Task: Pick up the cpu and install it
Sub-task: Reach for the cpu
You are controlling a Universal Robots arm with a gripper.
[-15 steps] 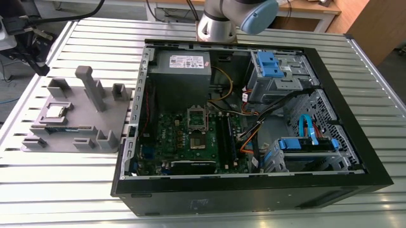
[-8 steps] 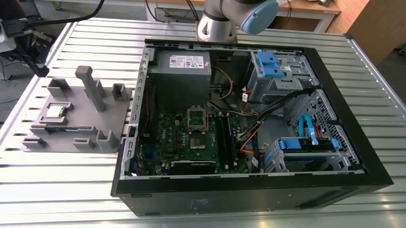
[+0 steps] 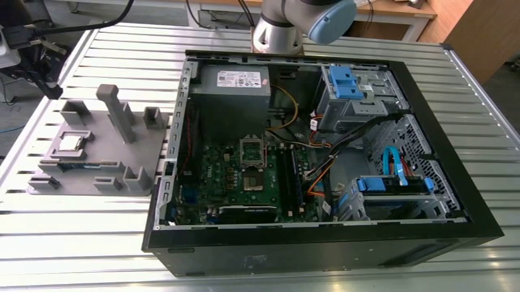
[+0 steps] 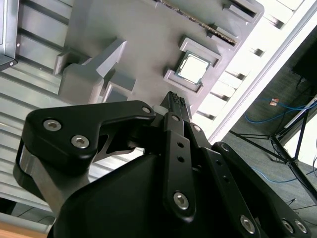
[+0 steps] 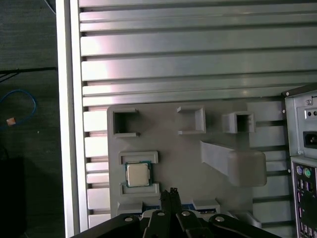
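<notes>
The gripper (image 5: 172, 192), its fingertips pressed together and holding nothing, hangs over the grey tray (image 5: 173, 158). The cpu (image 5: 137, 174) sits in a tray pocket, near the fingertips but apart from them. In the exterior view the tray lies at nine o'clock from the open computer case (image 3: 325, 234). The print on the power supply's white label (image 3: 241, 78) cannot be made out.

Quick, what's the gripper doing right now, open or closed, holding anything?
Gripper: closed, fingertips together, holding nothing. The cpu lies in its pocket on the grey tray.
</notes>
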